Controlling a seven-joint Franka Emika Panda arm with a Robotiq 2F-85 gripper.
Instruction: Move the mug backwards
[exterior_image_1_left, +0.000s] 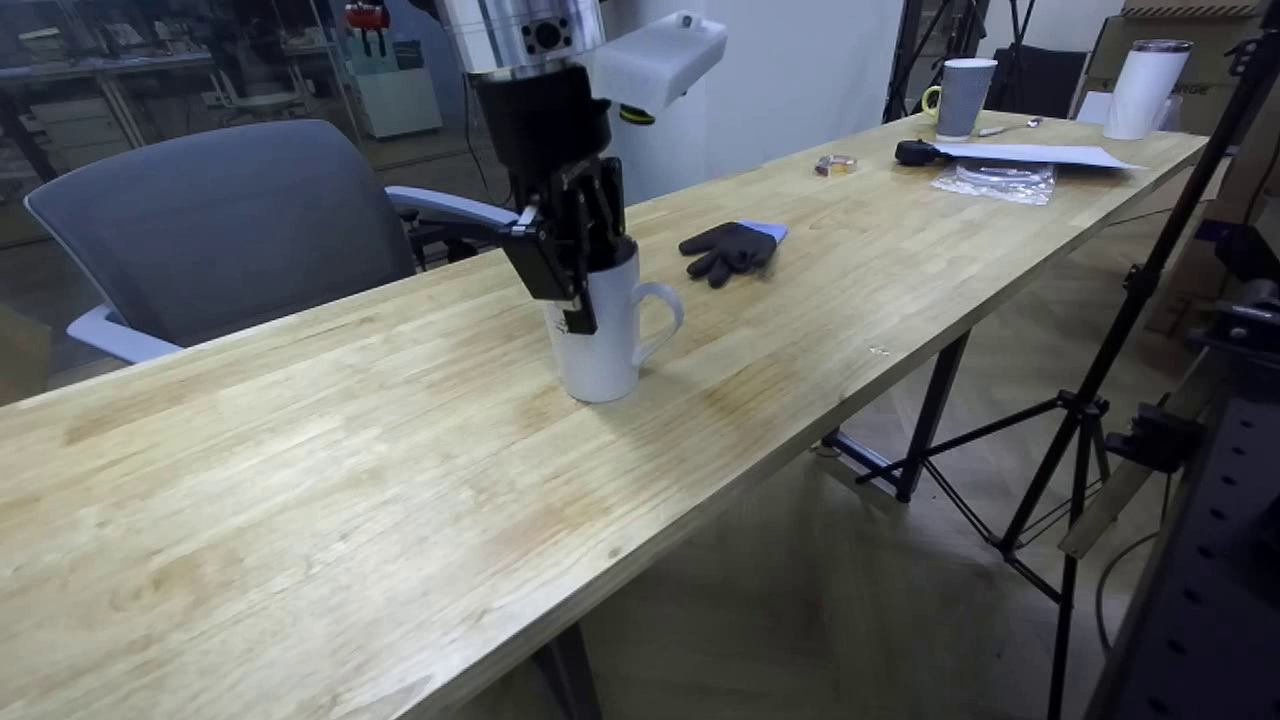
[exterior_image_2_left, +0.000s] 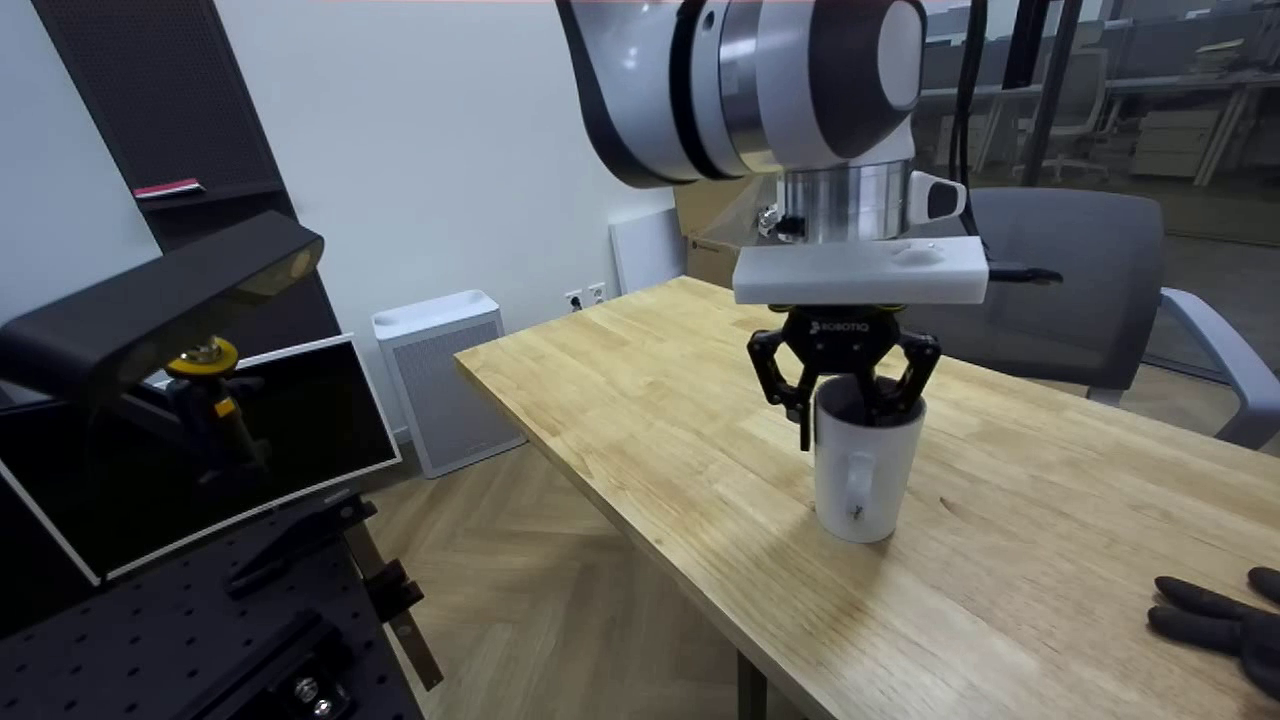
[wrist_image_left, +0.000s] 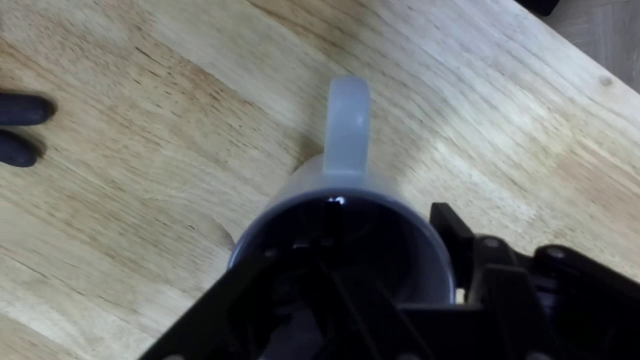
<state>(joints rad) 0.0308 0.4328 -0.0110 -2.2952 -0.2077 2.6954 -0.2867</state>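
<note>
White mug (exterior_image_1_left: 603, 365): stands upright on the table (exterior_image_1_left: 300, 500), near a glove (exterior_image_1_left: 738, 250).
My gripper (exterior_image_2_left: 838, 425): straddles the mug's wall, parted partway, gripping nothing, one finger inside, the other just outside.
Chair (exterior_image_1_left: 240, 230): beside the table.

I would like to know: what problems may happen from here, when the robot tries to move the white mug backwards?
The open gripper has one finger outside the mug and one inside, so closing may pinch only one side, and the mug could tilt or slip.
The tall mug stands on the table; dragging it from near its top might tip it.
The dark glove lies on the same table; a path towards it could end in a bump.
</note>
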